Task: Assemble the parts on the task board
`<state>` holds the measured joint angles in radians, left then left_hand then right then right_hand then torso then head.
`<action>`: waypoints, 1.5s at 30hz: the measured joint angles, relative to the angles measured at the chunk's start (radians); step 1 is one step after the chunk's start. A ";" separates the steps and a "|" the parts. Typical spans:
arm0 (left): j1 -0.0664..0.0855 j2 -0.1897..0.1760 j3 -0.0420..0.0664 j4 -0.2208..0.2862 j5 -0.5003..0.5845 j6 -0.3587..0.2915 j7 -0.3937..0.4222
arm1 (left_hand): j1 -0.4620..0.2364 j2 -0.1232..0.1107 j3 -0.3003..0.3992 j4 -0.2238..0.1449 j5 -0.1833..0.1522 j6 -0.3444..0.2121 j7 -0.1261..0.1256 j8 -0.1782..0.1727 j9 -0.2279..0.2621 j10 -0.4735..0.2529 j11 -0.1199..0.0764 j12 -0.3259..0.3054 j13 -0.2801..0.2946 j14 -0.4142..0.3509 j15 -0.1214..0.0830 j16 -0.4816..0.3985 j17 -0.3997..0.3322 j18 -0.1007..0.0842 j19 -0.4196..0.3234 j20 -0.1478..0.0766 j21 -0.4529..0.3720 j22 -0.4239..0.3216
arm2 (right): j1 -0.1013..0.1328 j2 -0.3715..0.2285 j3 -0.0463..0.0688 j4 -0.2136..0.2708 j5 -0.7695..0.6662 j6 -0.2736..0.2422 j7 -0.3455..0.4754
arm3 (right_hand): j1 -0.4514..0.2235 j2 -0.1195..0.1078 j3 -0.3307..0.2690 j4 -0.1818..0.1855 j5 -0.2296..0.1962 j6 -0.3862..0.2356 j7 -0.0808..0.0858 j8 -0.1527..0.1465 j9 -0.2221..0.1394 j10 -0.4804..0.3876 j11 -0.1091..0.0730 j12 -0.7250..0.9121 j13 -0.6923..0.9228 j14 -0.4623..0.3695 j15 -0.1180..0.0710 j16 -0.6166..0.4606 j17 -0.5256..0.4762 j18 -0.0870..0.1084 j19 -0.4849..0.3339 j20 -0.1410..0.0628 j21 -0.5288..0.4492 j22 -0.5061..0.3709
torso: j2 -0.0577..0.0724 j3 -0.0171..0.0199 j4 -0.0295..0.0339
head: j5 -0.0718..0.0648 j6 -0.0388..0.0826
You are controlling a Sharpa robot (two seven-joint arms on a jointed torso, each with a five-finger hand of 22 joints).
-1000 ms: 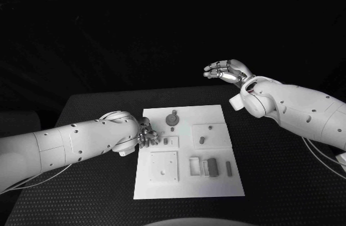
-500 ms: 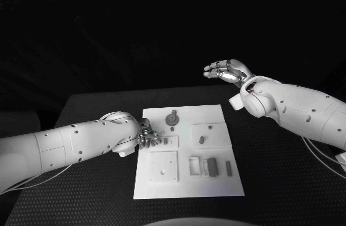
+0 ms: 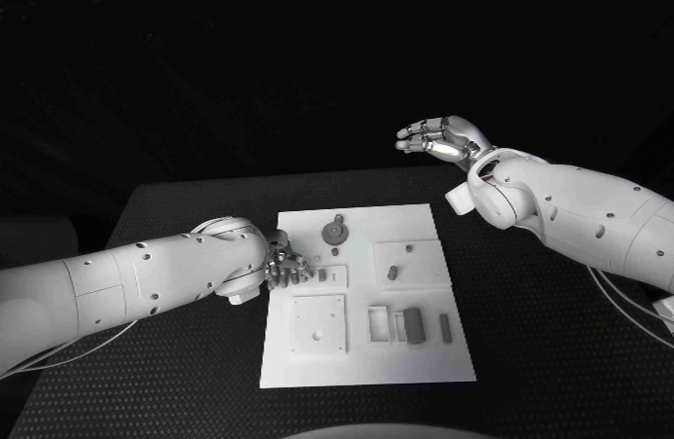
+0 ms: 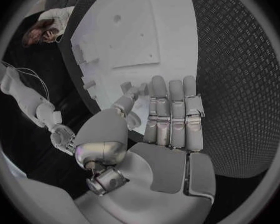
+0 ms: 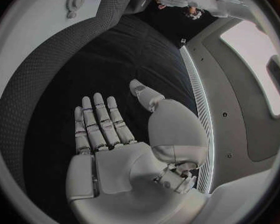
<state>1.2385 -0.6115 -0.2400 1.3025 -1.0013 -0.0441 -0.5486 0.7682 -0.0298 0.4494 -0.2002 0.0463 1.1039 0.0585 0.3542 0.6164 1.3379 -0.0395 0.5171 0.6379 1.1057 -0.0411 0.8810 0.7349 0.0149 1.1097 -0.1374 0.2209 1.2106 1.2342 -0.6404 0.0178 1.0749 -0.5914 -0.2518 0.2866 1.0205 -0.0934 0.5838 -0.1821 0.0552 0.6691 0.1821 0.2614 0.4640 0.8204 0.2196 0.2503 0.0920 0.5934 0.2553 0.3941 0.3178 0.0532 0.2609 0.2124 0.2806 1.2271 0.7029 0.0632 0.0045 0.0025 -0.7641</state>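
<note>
Before me stands the tabletop (image 3: 168, 205), black, with a fine dotted, woven-looking texture that the wrist views show more clearly (image 5: 47, 79). Behind its far edge the room is very dark, and I can make out no wall there. In my right wrist view a pale floor or low wall (image 5: 239, 109) runs beside the tabletop, with a thin bright strip of light (image 5: 199, 109) along its border. A bright rectangular panel (image 5: 255, 50), perhaps a window or a lamp, lies beyond it.
</note>
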 measured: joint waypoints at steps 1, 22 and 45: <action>0.000 -0.001 0.000 -0.002 0.000 0.000 0.000 | -0.002 0.002 -0.008 -0.002 0.000 0.000 0.000 0.000 0.000 0.000 0.000 0.000 0.000 0.000 0.000 0.001 -0.001 0.000 0.000 0.000 0.000 0.000 | 0.000 0.000 0.000 0.000 0.000 0.000 0.000 | 0.000 0.000 0.000 0.000 0.000 0.000 0.000 0.000 0.000 0.000 0.000 0.000 0.000 0.000 0.000 0.000 0.000 0.000 0.000 0.000 0.000 0.000 | 0.000 -0.0001 0.0000 | 0.000 0.000; 0.015 -0.071 0.020 0.027 0.031 -0.029 0.013 | -0.066 -0.043 -0.071 -0.026 0.000 -0.045 0.018 -0.034 -0.008 -0.040 0.012 -0.018 -0.012 -0.042 0.003 0.000 -0.027 0.000 -0.019 0.004 -0.039 -0.007 | 0.000 -0.004 0.000 -0.001 0.000 0.000 -0.001 | 0.000 0.000 0.000 0.000 0.000 0.000 0.000 0.000 -0.001 0.000 0.000 0.000 -0.002 0.000 0.000 0.000 0.000 0.000 0.000 0.000 0.000 0.001 | -0.001 -0.0006 0.0012 | -0.004 0.002; 0.033 0.047 0.037 -0.067 0.000 -0.243 0.355 | 0.339 -0.070 0.078 -0.087 0.000 -0.152 0.088 -0.065 -0.015 -0.243 0.125 -0.223 -0.159 -0.182 0.089 -0.091 -0.129 0.000 -0.136 0.085 -0.143 -0.043 | 0.000 0.002 0.000 -0.009 0.000 0.001 -0.001 | 0.000 0.000 0.000 0.000 0.000 0.000 0.000 0.000 -0.002 0.000 0.000 0.000 -0.004 0.000 0.000 0.000 0.000 0.000 0.000 0.000 -0.004 0.003 | 0.001 0.0002 -0.0005 | -0.008 0.025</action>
<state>1.2710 -0.5642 -0.2028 1.2352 -1.0018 -0.2876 -0.1939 1.1075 -0.0995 0.5274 -0.2869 0.0462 0.9518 0.1461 0.2894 0.6017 1.0945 0.0857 0.2941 0.4787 0.9238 0.0482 0.7899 0.6055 0.0151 0.9742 -0.0519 0.0778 1.1677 1.2341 -0.6383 0.0178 1.0660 -0.5915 -0.2509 0.2860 1.0205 -0.0934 0.5838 -0.1821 0.0552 0.6691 0.1821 0.2613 0.4623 0.8204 0.2196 0.2504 0.0883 0.5934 0.2553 0.3942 0.3180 0.0532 0.2609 0.2124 0.2769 1.2302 0.7035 0.0634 0.0040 -0.0059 -0.7394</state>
